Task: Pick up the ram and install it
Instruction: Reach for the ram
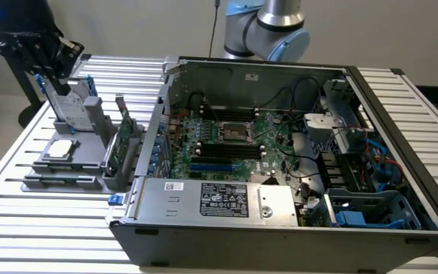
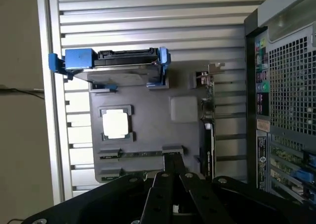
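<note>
One end effector (image 2: 173, 160) to watch, and its fingers are pressed together with nothing between them as it hangs above the grey parts holder (image 2: 148, 110) on your slatted desk (image 1: 52, 240). Just past the fingertips in the wrist view, the ram (image 2: 140, 154) sits in its slot in that holder. It shows as a thin green strip between two grey clips, untouched as far as you can see. So you're in the pick-up step, at the approach: nothing lifted, nothing installed. A grasp from here, I'd judge, calls for the fingers parted and squared to the stick's thin edge, then a straight pull clear of the clips. Further along the holder sit the processor chip (image 2: 117, 123), the upright expansion card (image 2: 207, 135) and the hard drive (image 2: 123, 61) with blue rails. Beyond those stands the open computer case (image 1: 280, 228), where the long dark memory slots (image 1: 227, 151) on the motherboard look empty.
</note>
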